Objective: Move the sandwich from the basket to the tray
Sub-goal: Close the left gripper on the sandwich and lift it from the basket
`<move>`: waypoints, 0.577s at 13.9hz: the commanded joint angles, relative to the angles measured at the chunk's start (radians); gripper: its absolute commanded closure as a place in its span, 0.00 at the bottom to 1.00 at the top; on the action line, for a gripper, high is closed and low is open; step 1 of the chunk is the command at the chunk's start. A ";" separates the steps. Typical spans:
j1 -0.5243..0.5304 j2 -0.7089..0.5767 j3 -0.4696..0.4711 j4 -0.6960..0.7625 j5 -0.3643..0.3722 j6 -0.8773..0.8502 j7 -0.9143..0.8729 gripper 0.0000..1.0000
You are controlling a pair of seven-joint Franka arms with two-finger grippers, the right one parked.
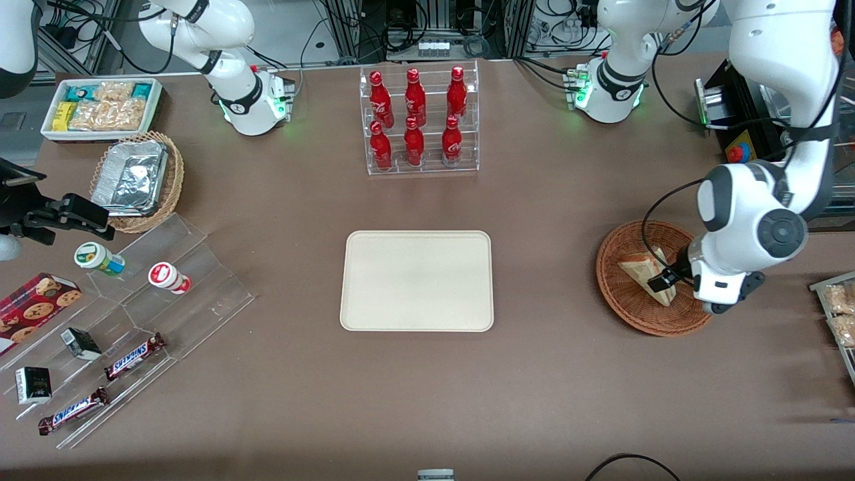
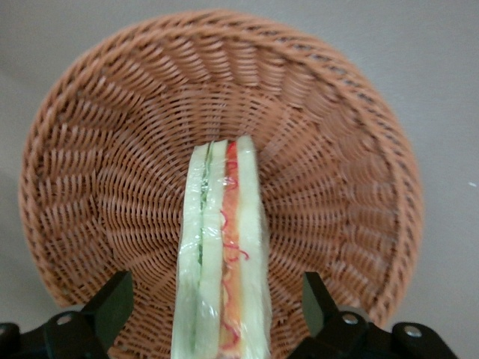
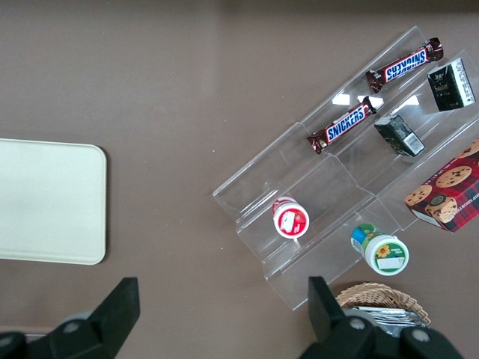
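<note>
Brown tabletop, end effector point(image 2: 217, 314) wide open astride sandwich point(image 2: 221, 262), fingers point(image 2: 112, 303) clear of it, in basket point(image 2: 97, 149)

We see the brown surface point(image 3: 187, 97) with part of the cream tray point(image 3: 45, 202) lying flat on it. Well apart from the tray stands a clear stepped display rack point(image 3: 314, 194) holding two chocolate bars point(image 3: 341, 128), two small dark boxes point(image 3: 399, 135), a red-lidded cup point(image 3: 290, 218), a green-lidded cup point(image 3: 382, 250) and a cookie box point(image 3: 447, 196). Near the green-lidded cup sits a tan wicker basket point(image 3: 378, 301) with foil inside.
</note>
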 commanded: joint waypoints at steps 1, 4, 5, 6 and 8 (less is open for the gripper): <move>0.005 -0.005 0.001 -0.032 0.007 0.037 -0.044 0.00; 0.002 0.016 0.001 -0.037 0.007 0.041 -0.042 0.00; 0.002 0.028 -0.001 -0.047 0.007 0.064 -0.042 0.01; 0.002 0.033 -0.001 -0.063 0.005 0.088 -0.042 0.02; -0.003 0.045 -0.001 -0.063 -0.004 0.096 -0.042 0.09</move>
